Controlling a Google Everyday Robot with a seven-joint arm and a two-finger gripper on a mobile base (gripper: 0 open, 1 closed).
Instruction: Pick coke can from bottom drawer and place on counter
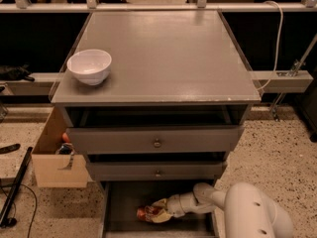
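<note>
Down in the flat grey wooden bottom drawer (pixel 123 206), pale hand (pixel 155 213) right at the small red metal coke can (pixel 143 213); clamped or not, cannot tell. Probably light, slick, easily dented: pinch mid-body, gently.

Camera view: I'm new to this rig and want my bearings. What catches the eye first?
The white robot arm fills the lower right corner, with its gripper down in the open bottom drawer, right at the red coke can. Above, a white bowl sits near the front left corner of the grey counter.
</note>
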